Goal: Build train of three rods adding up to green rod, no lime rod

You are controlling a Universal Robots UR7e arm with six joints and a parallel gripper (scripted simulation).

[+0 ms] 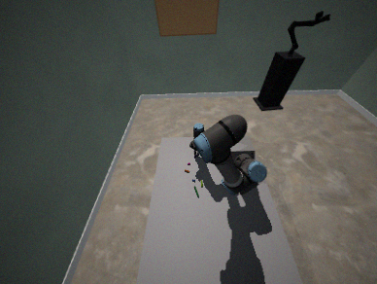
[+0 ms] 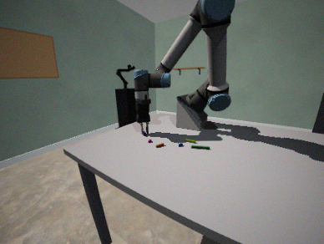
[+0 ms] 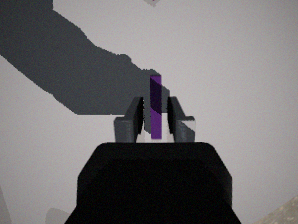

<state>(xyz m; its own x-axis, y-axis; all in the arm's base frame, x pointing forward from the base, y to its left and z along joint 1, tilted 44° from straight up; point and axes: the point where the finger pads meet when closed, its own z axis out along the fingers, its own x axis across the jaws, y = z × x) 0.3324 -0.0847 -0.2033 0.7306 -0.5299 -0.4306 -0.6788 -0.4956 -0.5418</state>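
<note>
The green rod [image 1: 196, 192] [image 2: 200, 147], the measure, lies well apart from the part-open, empty pincer [image 1: 196, 156] [image 2: 144, 133] [image 3: 155, 108]. The long purple rod [image 2: 144, 134] [image 3: 156, 107] sits between its fingertips, ungripped; orange [image 1: 187, 171] [image 2: 159, 145], magenta [image 1: 188, 163] [image 2: 149, 141] and blue rods [image 1: 193, 181] [image 2: 180, 144] lie scattered, no train begun.

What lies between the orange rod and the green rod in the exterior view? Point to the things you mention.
The small blue rod [image 1: 193, 180] [image 2: 180, 144] lies between them in the exterior view; the lime rod [image 1: 202, 184] [image 2: 190, 141] sits farther back.
</note>
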